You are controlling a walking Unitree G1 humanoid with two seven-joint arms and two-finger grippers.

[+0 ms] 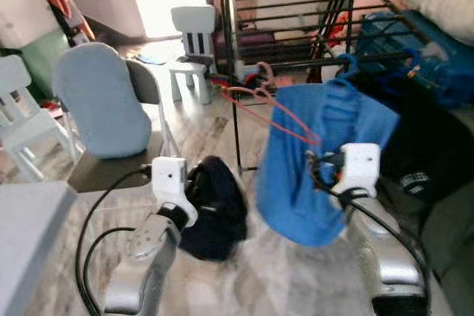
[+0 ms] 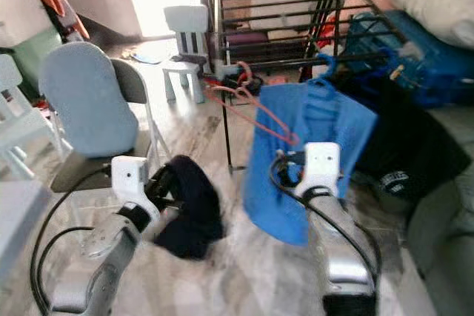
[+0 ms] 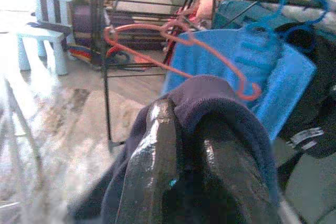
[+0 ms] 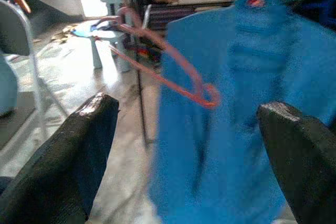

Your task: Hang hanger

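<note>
Down at the near edge, two silver arms reach forward, and on the left side the left gripper has its black fingers pinched on a dark navy garment, which bunches over the fingertips and droops toward the pale marble floor. Beyond it on the left stands a grey folding chair with a light blue cushion propped against its back, and farther off a small white child's chair sits in bright light from the doorway. Moving to the middle, a red wire hanger hangs by its hook from the black metal drying rack, tilted, its lower corner lying against a bright blue garment. That blue piece hangs on its own blue hanger from the rack's rail (its hook shows just above the collar). Over on the right, the right gripper is spread wide, fingers well apart and holding nothing, pointed at the blue cloth and the red hanger's corner. At far right a black garment hangs from the rack, and behind the rack lies a blue bag.
</note>
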